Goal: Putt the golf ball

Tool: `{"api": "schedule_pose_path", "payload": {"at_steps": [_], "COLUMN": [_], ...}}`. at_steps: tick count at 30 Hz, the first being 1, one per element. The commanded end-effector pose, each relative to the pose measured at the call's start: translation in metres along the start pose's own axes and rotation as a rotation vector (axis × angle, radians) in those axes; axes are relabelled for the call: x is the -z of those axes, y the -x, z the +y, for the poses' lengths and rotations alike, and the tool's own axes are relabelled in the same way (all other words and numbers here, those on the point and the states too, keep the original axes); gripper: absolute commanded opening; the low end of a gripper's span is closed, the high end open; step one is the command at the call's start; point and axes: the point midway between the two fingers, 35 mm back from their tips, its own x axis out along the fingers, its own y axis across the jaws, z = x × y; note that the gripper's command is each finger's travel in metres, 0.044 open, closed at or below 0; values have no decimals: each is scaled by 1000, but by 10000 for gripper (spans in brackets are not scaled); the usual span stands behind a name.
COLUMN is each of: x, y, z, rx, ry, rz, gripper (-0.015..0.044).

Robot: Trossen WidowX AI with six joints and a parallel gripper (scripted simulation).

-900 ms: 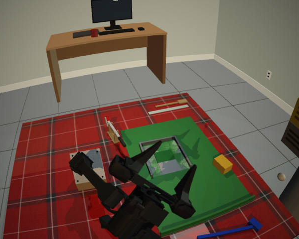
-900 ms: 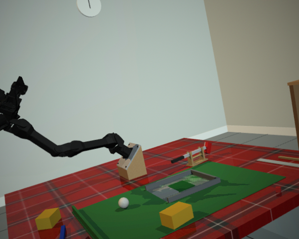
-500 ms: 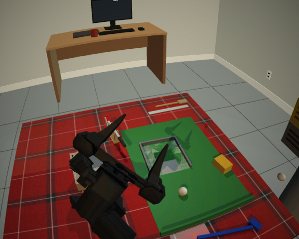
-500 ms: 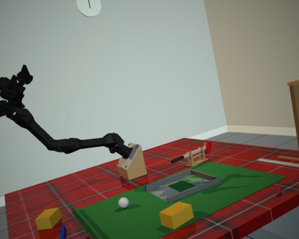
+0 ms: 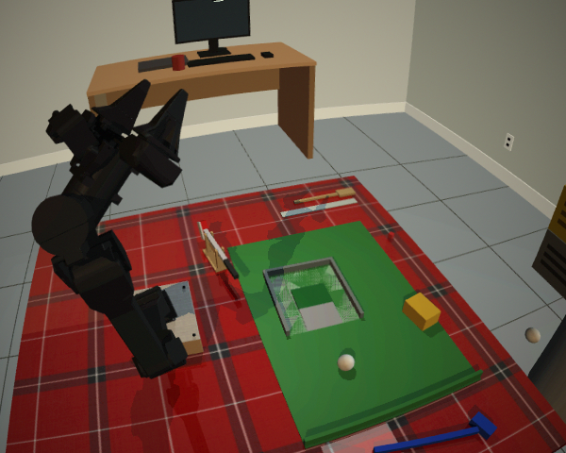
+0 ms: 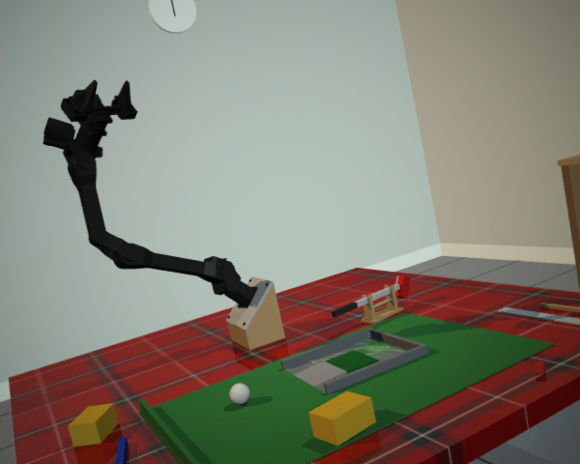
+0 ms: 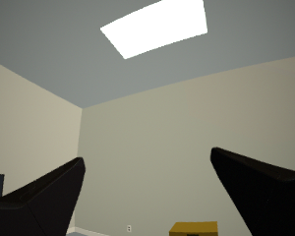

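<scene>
My black parallel-jaw gripper (image 5: pixel 149 105) is raised high above the red tartan table mat (image 5: pixel 78 390), pointing upward toward twelve o'clock; its jaws are spread wide with nothing between them.

In the top view, nearest is the white golf ball (image 5: pixel 345 361), resting on the flat green putting mat (image 5: pixel 409 360) at about six o'clock of the grey-walled enclosure (image 5: pixel 344 282). Inside those walls a grey ramp panel (image 5: pixel 321 314) leads to the dark green raised square (image 5: pixel 312 295).

The red-headed putter (image 5: pixel 216 245), with silver shaft and black grip, lies across a small tan wooden stand (image 5: pixel 213 258) just beyond the mat's ten o'clock corner, its red head at the far end and its grip end nearest the mat. It is well apart from my gripper.

A yellow block (image 5: pixel 421 310) sits at three o'clock of the enclosure.
</scene>
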Motion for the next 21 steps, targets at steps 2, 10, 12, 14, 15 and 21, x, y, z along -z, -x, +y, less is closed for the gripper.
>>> {"api": "schedule_pose_path", "payload": {"at_steps": [2,10,12,14,15,21], "x": [18,79,103,127,140,232], "y": [-42,-97,-112,-123,-128,-150], "z": [67,148,171,190,200,250], "rx": [-66,-187,-229,-270,-292,-440], "ry": [171,324,379,427,449,570], "rz": [87,239,292,343,369,549], "gripper": [440,440,440,440,440,440]}}
